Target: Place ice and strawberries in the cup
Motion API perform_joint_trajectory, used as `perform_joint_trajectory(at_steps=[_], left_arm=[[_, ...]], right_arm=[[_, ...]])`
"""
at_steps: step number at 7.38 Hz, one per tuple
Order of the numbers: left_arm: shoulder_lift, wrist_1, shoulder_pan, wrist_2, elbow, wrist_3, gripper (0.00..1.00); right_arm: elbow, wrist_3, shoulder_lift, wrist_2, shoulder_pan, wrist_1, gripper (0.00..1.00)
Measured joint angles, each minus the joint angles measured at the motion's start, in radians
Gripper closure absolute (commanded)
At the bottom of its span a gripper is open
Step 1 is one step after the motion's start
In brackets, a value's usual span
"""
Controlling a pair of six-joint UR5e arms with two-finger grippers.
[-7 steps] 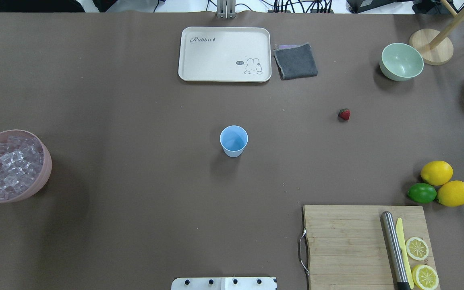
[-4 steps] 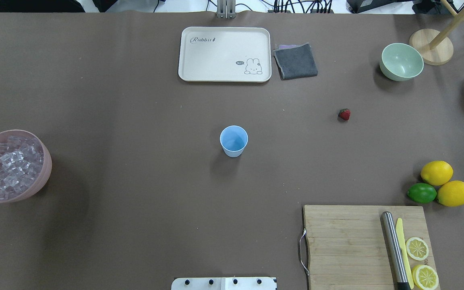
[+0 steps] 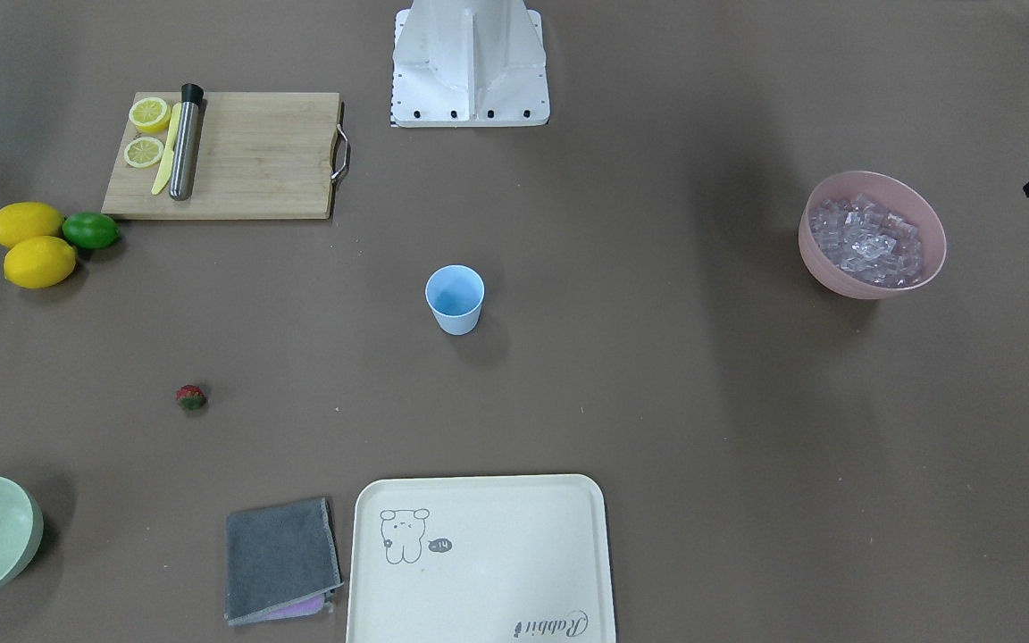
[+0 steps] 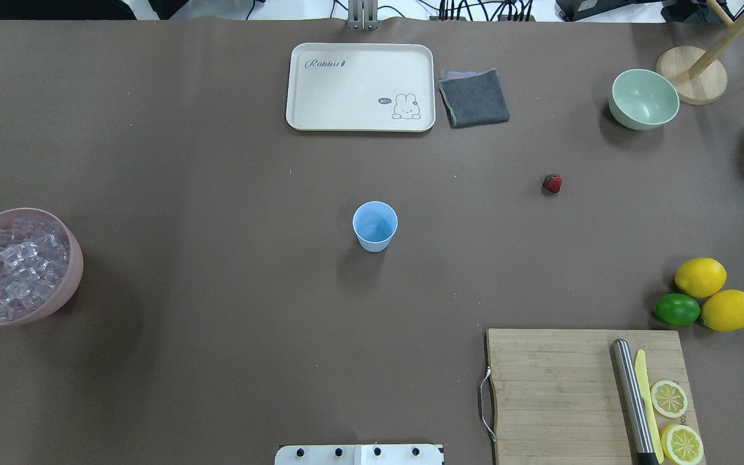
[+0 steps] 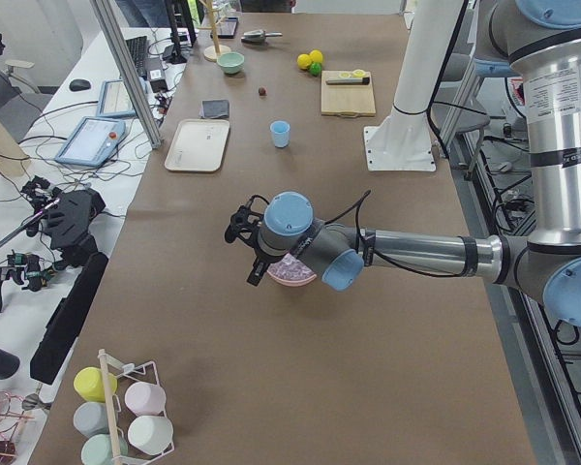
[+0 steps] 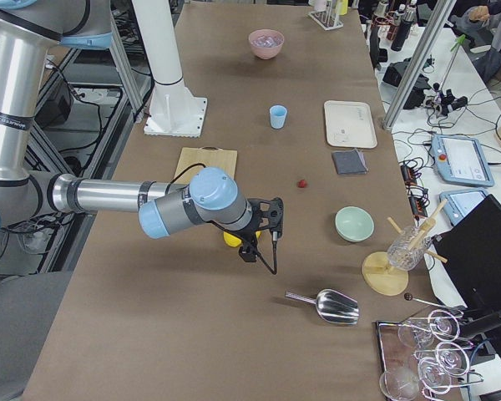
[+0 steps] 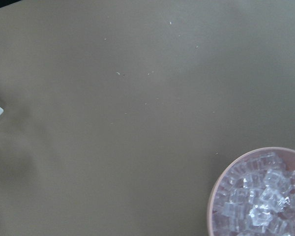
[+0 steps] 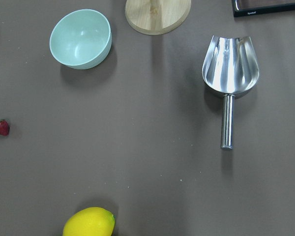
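"Where's the ice?"
"In the pink bowl, nine o'clock from the cup, near the left jaws."
"And the strawberry?"
"Two o'clock from the cup, on the bench, apart from the right jaws. Jaws wide or narrow? Wide."

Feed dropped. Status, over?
Left claw by pink bowl of ice, right claw near lemons, both wide open. Cup empty, strawberry on table. Nothing crowds cup.

R arm high over the counter, near end.
Its gripper hangs by a lemon, jaws wide open; strawberry just beyond, cup mid-counter, pink bowl w/ ice at far end, metal scoop nearest.
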Motion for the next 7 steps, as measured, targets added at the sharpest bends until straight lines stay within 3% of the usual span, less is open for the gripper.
perform_joint_trajectory(at_steps=[3,5,7], left_arm=[[0.015,-0.141,0.165,0.136,-0.007,-0.297,0.02],[0.015,-0.169,0.308,0.307,-0.027,-0.429,0.02],[0.02,-0.172,0.409,0.404,-0.036,-0.497,0.02]], right_arm=[[0.017,0.114,0.017,-0.035,-0.067,0.004,0.0],[0.017,0.13,0.02,-0.067,-0.089,0.01,0.0],[0.018,0.13,0.022,-0.078,-0.095,0.012,0.0]])
